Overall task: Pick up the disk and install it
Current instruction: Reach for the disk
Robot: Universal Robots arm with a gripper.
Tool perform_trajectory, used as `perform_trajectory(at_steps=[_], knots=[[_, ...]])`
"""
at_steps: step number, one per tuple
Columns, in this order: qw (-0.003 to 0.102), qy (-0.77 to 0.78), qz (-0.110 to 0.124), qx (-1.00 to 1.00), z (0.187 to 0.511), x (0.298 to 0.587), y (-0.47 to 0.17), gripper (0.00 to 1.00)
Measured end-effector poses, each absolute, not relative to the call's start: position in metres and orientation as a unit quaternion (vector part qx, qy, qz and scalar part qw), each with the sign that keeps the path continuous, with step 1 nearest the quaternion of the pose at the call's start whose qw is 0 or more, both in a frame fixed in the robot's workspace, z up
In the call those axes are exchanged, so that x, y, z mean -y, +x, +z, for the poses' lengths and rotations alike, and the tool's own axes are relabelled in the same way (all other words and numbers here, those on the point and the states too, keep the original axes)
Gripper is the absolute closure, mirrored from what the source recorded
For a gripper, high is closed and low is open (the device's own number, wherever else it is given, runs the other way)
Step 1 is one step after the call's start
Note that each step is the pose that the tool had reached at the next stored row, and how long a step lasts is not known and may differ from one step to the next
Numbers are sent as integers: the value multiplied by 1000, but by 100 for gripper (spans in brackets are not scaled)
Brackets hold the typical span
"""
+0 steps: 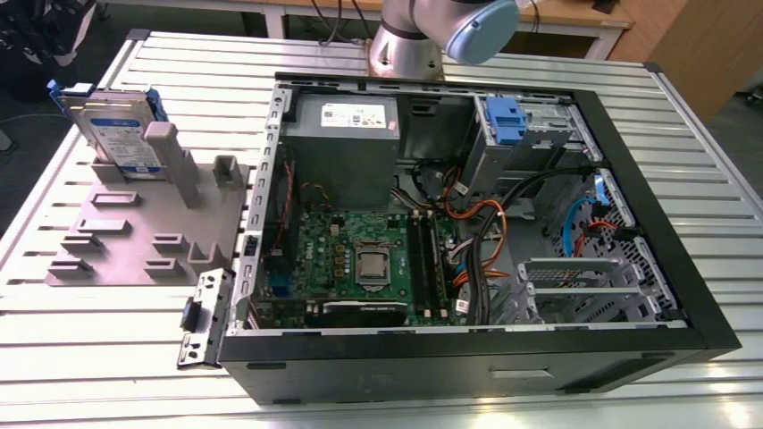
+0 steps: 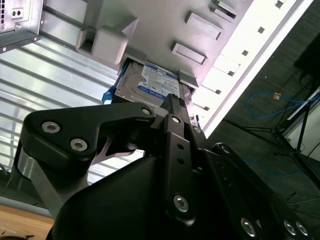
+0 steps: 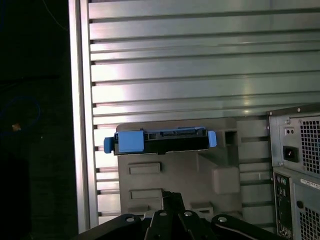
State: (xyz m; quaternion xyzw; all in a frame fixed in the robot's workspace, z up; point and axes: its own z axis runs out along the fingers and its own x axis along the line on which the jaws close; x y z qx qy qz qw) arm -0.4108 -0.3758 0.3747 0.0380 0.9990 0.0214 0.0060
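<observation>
On my slatted tabletop (image 1: pixel 107 357) lies the open computer case (image 1: pixel 477 362), with a grey holder plate (image 1: pixel 120 237) at the exterior view's left. The disk (image 1: pixel 120 125) stands on edge in that holder, apart from the case. My gripper (image 3: pixel 169 202) hangs clear of the disk; it is shut.

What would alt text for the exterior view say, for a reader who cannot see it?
An open black computer case lies on a slatted metal table, its circuit board and cables exposed. At the exterior view's left the disk stands upright in a grey holder; part of the robot arm rises behind the case.
</observation>
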Motion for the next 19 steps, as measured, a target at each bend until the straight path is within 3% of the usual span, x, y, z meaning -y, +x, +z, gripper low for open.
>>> perform_trajectory(at_steps=[19], knots=[[6, 17, 22, -1000, 359, 353, -431, 89]])
